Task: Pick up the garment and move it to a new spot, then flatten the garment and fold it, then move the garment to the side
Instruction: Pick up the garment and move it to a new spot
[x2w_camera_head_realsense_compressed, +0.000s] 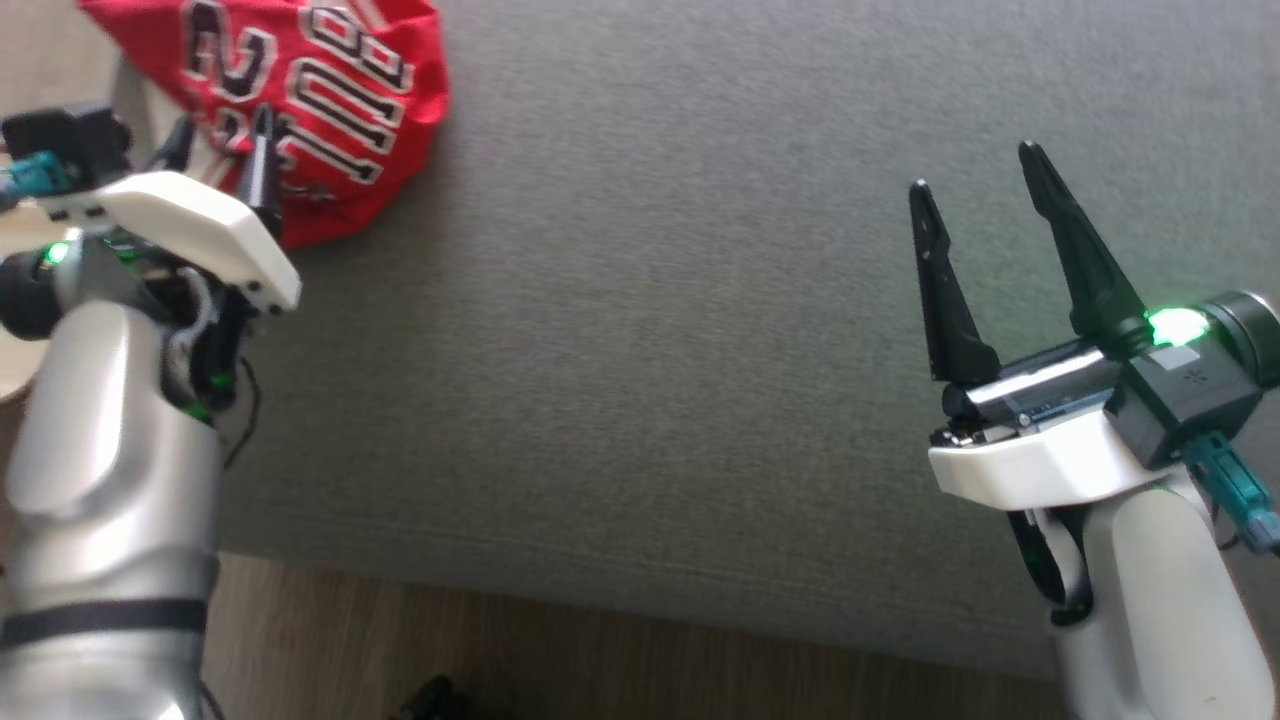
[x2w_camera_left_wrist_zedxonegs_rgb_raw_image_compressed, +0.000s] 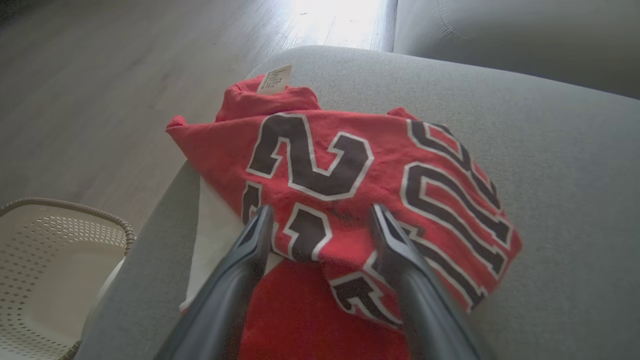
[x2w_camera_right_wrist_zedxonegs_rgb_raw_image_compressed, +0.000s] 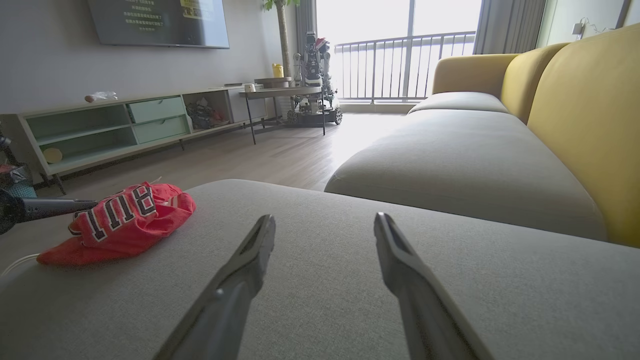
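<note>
Red garment (x2w_camera_head_realsense_compressed: 300, 110) bunched at the far left corner of the grey cushion (x2w_camera_head_realsense_compressed: 640, 300), the left gripper (x2w_camera_left_wrist_zedxonegs_rgb_raw_image_compressed: 320, 214) poised over it with fingers spread, seemingly for a grasp, while the right gripper (x2w_camera_head_realsense_compressed: 975, 170), likewise spread and empty, waits above the cushion's bare right side.

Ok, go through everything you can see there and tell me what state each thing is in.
Red garment: bunched up, unfolded, at a corner of the grey cushion, not gripped.
Left gripper: open, fingers over the garment.
Right gripper: open, empty, over bare cushion.
White basket: beside the cushion, visible part empty.
Wall screen: on, showing text.
</note>
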